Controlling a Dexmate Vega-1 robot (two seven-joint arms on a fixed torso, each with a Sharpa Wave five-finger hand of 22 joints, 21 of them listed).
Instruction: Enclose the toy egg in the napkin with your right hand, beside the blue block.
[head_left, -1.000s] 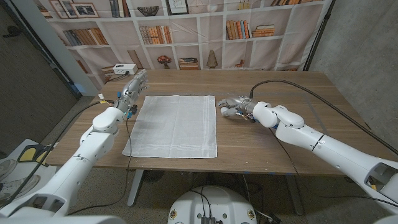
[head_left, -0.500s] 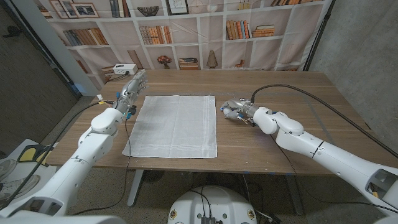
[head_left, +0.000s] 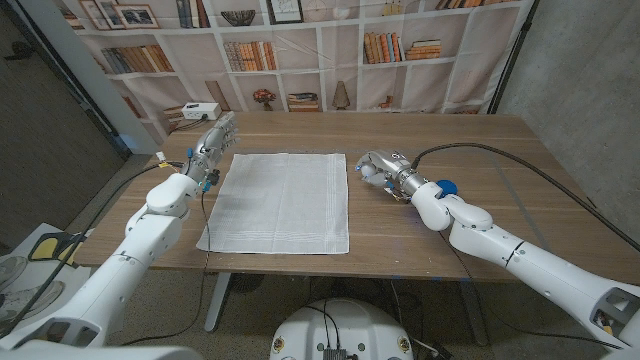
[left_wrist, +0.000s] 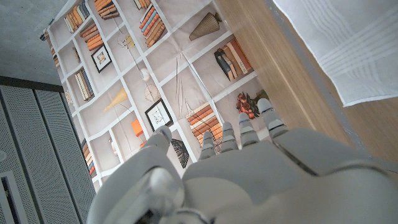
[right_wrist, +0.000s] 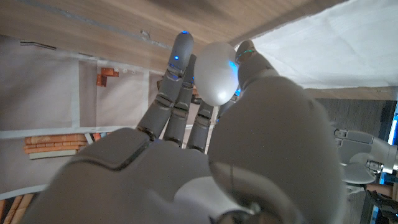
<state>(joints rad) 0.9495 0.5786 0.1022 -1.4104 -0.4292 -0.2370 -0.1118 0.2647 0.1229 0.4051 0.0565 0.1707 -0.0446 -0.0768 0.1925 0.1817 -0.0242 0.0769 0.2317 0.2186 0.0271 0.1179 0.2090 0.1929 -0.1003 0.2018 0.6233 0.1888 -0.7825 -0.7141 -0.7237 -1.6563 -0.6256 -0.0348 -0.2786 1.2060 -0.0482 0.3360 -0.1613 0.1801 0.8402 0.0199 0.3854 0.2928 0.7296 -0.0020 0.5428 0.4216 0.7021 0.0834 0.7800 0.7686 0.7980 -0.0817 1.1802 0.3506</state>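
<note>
Right hand (head_left: 383, 170) fingers grasping toy egg (right_wrist: 215, 72) (transport step); next: set it on napkin (head_left: 281, 200). Left hand (head_left: 212, 143) released.

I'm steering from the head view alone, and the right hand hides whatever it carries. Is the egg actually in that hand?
Observer: Yes. The right wrist view shows the white toy egg pinched between the right hand's fingers.
Operator: How close is it to the napkin?
Observer: In that wrist view the napkin's edge lies just beyond the egg.
Operator: And the left hand?
Observer: The left wrist view shows the left hand holding nothing, fingers extended, near a napkin corner.
</note>
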